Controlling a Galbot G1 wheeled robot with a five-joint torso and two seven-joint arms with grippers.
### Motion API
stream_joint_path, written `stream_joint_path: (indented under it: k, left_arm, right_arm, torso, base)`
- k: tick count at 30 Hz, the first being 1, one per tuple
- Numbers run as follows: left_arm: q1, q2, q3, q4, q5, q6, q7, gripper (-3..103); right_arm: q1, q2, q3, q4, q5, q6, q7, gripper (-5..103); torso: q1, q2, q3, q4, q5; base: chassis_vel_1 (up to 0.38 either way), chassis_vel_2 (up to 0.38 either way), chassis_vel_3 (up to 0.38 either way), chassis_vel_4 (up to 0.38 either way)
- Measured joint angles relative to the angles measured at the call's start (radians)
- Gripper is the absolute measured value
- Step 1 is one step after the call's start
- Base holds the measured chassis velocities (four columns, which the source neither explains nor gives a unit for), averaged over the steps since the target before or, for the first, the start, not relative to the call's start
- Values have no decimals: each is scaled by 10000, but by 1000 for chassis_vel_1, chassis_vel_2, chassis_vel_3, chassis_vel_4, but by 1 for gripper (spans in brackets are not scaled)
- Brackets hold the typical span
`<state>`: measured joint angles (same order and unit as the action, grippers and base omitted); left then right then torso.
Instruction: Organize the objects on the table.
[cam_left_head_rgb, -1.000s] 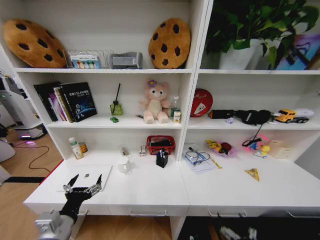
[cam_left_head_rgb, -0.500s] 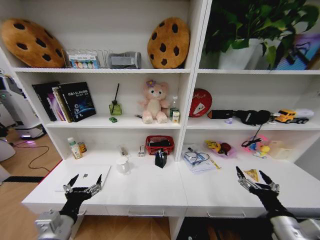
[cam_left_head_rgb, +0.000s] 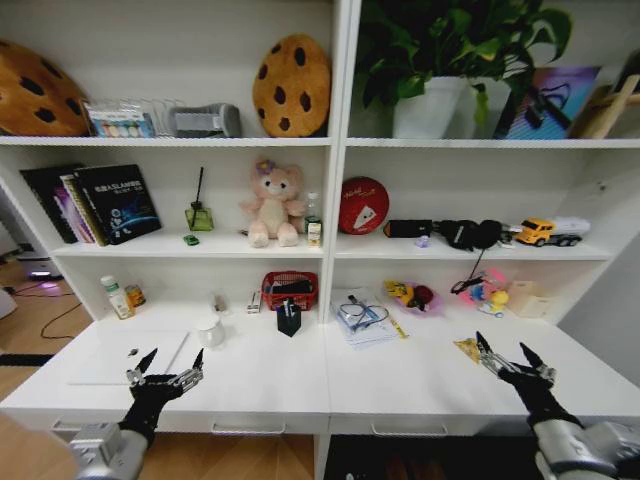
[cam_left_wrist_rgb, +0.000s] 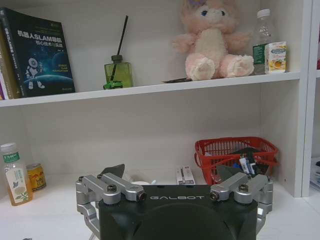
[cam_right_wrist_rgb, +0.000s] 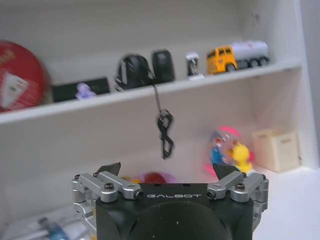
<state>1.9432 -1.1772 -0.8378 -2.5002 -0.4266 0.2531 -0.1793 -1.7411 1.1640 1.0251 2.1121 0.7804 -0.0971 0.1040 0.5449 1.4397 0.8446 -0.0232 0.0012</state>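
Observation:
The slim silver laptop (cam_left_head_rgb: 108, 360) lies shut on the left of the white table (cam_left_head_rgb: 400, 385). My left gripper (cam_left_head_rgb: 173, 356) hovers open over the laptop's near right corner; it is also in the left wrist view (cam_left_wrist_rgb: 170, 172). The small black pen holder (cam_left_head_rgb: 289, 318) with pens stands mid-table, in front of the red basket. A tiny green toy car (cam_left_head_rgb: 190, 239) sits on the shelf above, beside a green diffuser bottle, and the left wrist view catches the car (cam_left_wrist_rgb: 113, 85) too. My right gripper (cam_left_head_rgb: 500, 345) is open above the table's right part, empty (cam_right_wrist_rgb: 166, 170).
A white mug (cam_left_head_rgb: 210, 332) stands right of the laptop. A red mesh basket (cam_left_head_rgb: 290, 290), a bottle (cam_left_head_rgb: 118, 298), papers with glasses (cam_left_head_rgb: 360, 320) and toys (cam_left_head_rgb: 485, 292) line the back; a yellow triangle lies mid-table. Shelf uprights rise behind.
The right gripper rose into view over the table's right side. The whole picture then shifted left, so the camera turned right. Both grippers stay open.

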Motion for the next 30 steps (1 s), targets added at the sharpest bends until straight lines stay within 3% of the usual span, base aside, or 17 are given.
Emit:
stream_joint_path:
  k: [3,5,11,22,27,30]
  left_arm:
    - [0,1,0,0,0,0,0,100]
    - [0,1,-1,-1,0,0,-1,100]
    - [0,1,-4,1,0,0,-3,100]
    - [0,1,-1,1,0,1,-2,100]
    - [0,1,-2,1,0,1,-2,100]
    - [0,1,-1,2,0,1,-2,100]
  right_arm:
    - [983,-530,-104,-1161,-245,-639,209,100]
    - [2152,-1261,-366,-2525,-502,-1192,252,100]
    - [3597,-2040,-1056,-4322,-763,-1718,-22,100]
    - [4075,-2018,-1735,-5971,-1616,-1357,-616,101]
    - [4517,-1958,-2296,-6361,-1896,-1022,-894,84]
    - [4741,-1878,-2496,-6424,-2140,-936,-986,88]
  torso:
    - [0,0,0,-10,-13]
    - [1,0,1,1,-11]
    - [2,0,1,2,-13]
    - [1,1,0,-6,-11]
    - [1,0,0,0,-13]
    - [2,0,0,0,-12]
  base:
    - [5,-29,5,0]
    - [30,51,-9,-28]
    - [39,70,-20,-41]
    - [0,0,0,0]
    - [0,0,0,0]
    - [0,0,0,0]
